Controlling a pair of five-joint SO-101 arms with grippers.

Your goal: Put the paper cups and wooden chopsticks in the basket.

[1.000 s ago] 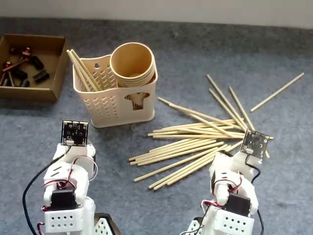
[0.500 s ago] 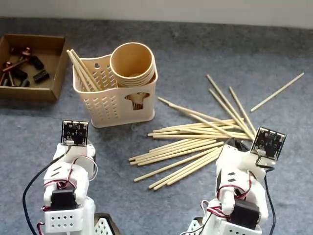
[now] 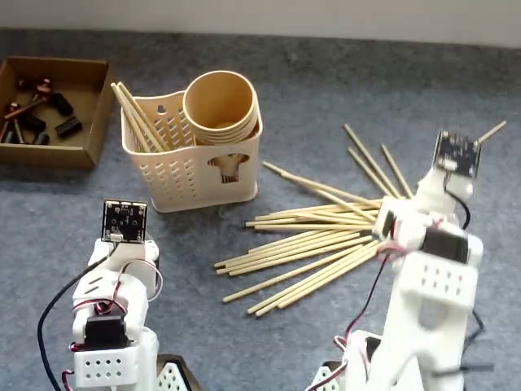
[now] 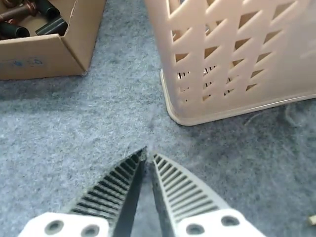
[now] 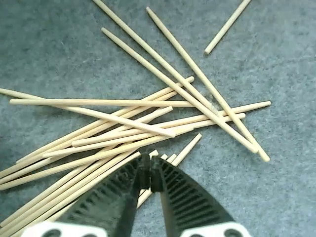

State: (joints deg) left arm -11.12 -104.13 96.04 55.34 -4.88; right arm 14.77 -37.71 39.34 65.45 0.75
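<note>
The cream basket stands at the back left of the grey carpet, holding a stack of paper cups and a few wooden chopsticks. Many loose chopsticks lie fanned out on the carpet to its right. My right gripper is shut with nothing in it, above the near edge of that chopstick pile. On the left, my other gripper is shut too and empty, low over bare carpet just in front of a basket corner.
A cardboard box of dark small parts sits at the far left, beside the basket. One stray chopstick lies apart at the far right. The raised right arm covers part of the pile.
The right arm has risen and swung away from me and rightward, now towering over the right end of the pile. The left arm, basket and cups have not moved.
</note>
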